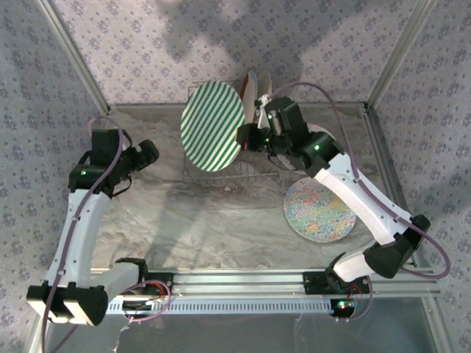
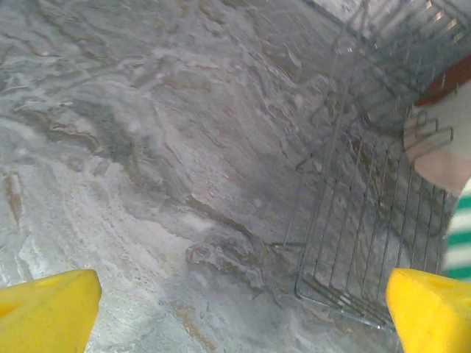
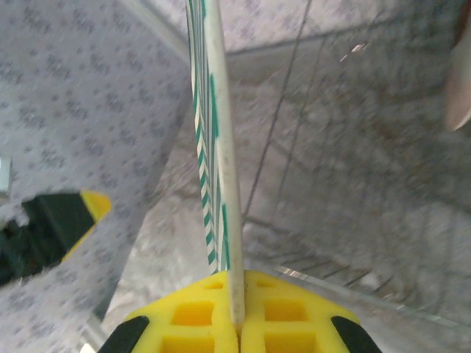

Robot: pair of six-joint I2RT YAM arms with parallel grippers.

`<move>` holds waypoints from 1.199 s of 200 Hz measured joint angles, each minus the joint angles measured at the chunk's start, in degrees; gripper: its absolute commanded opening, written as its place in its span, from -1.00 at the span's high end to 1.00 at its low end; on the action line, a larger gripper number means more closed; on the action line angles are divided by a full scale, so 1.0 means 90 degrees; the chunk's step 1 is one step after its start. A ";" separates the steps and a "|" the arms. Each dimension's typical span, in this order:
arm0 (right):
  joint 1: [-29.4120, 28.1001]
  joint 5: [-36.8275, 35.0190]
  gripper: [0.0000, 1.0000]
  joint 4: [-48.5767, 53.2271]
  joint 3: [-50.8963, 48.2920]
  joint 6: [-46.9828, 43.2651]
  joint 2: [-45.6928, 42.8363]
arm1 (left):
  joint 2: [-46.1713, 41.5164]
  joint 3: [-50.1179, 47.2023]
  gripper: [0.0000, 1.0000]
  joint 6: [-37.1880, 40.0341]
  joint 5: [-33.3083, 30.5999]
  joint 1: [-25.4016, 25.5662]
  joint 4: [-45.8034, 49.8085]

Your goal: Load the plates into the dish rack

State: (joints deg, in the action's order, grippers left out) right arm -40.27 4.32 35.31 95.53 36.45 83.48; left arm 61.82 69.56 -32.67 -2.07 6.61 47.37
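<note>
- The striped plate (image 1: 213,126) stands on edge over the near-left part of the dish rack (image 1: 221,175). The right jaws are pinched shut on its right rim, and whether its lower rim touches the wires I cannot tell.
- Held at one edge only, the plate could swivel or slide in that thin grip on the way down, since the glazed rim looks slippery against the yellow pads (image 3: 191,316).
- If the rim lands on top of a prong instead of between two, the light wire rack could skid or tip.
- A swing to the far side might knock the plates (image 1: 257,87) already standing at the far end of the rack.
- The left jaws are spread wide and hold nothing. They hover over bare tabletop (image 1: 221,228) left of the rack, so nothing steadies it.
- A mosaic plate (image 1: 318,209) lies flat at the near right, close to the right arm's path.
- The tabletop is grey-white marbled and looks slick. Pale flower-patterned walls (image 1: 147,44) and metal frame posts (image 1: 73,51) enclose it.
</note>
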 measured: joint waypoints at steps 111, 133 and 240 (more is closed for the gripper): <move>0.0270 -0.3298 1.00 0.1367 0.4245 -0.0947 0.3551 | 0.1115 0.0629 -0.99 0.1144 -0.0869 0.1156 -0.0483; 0.0308 -0.3645 1.00 0.1549 0.5127 -0.0988 0.4279 | 0.1324 0.0629 -0.99 0.1348 -0.0840 0.1156 -0.0619; 0.0651 -0.4058 1.00 0.1513 0.5773 -0.0865 0.5525 | 0.1860 0.0595 -0.99 0.1338 -0.0221 0.1154 -0.0962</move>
State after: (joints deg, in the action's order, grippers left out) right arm -34.41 -32.21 48.93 147.48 28.67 133.21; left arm 78.56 74.91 -20.62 -4.05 16.99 38.72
